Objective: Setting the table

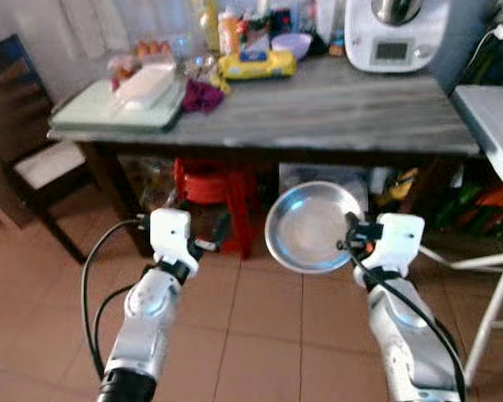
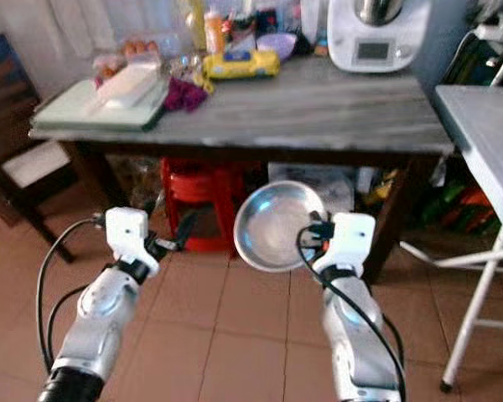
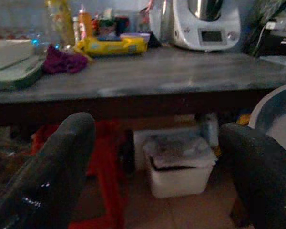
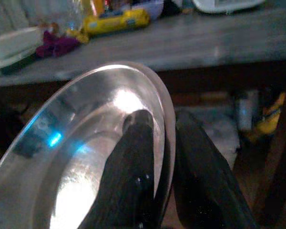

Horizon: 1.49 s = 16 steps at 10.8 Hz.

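A round steel plate (image 1: 306,228) hangs tilted in front of the grey wooden table (image 1: 335,113), a little above the height of its top. My right gripper (image 1: 350,237) is shut on the plate's rim, one finger on each face of it (image 4: 138,157). My left gripper (image 1: 220,233) is held out at about the same height to the left of the plate, open with nothing between its fingers (image 3: 62,162). The plate's edge (image 3: 276,114) shows beside it in the left wrist view.
On the table stand a white kitchen machine (image 1: 394,33), a yellow packet (image 1: 256,64), a purple cloth (image 1: 203,96), a pale tray (image 1: 121,109) and bottles. A red stool (image 1: 218,193) and white box (image 3: 178,164) sit underneath. A dark chair (image 1: 25,159) is left, a folding table (image 1: 495,117) right.
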### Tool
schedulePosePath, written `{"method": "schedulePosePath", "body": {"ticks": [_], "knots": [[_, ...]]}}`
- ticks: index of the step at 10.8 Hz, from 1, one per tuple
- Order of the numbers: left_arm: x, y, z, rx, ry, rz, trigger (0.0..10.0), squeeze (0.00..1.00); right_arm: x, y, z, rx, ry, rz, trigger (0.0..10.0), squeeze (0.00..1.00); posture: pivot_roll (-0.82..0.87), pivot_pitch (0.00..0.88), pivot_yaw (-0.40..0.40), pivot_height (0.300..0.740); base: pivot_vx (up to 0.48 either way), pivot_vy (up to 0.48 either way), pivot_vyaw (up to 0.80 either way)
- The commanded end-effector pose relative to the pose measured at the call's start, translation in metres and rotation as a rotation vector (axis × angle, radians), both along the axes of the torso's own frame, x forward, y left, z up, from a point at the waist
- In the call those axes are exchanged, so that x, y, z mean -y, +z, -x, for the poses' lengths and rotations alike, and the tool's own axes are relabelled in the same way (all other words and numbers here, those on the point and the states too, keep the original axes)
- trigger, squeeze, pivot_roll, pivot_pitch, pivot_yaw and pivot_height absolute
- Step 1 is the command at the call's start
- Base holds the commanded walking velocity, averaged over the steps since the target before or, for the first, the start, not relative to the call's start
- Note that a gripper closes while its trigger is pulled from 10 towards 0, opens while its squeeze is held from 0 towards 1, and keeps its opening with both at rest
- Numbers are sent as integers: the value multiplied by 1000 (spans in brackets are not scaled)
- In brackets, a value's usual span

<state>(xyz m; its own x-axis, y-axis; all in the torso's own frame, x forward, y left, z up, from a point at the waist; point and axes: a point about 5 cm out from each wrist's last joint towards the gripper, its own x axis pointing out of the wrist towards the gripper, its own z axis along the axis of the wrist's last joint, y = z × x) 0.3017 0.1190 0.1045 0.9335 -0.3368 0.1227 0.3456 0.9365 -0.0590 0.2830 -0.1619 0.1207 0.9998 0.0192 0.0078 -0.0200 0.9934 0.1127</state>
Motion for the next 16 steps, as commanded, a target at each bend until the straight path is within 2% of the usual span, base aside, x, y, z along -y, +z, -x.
{"method": "schedulePosePath", "body": {"ticks": [1, 5, 16], "knots": [[4, 2, -1, 7, -16, -5, 10000, 0, 4, 4, 0, 15, -9, 0, 10000, 0, -203, 55, 76, 740, 401, 0, 0], [6, 2, -1, 7, -25, -5, 10000, 0, 3, 3, -1, 13, -13, -5, 10000, 0, -207, 56, 79, 740, 400, 0, -456], [7, 0, 2, 0, -39, -10, 10000, 0, 1, 2, 0, 16, -9, 8, 10000, 0, -202, 58, 78, 740, 402, 0, -85]]}}
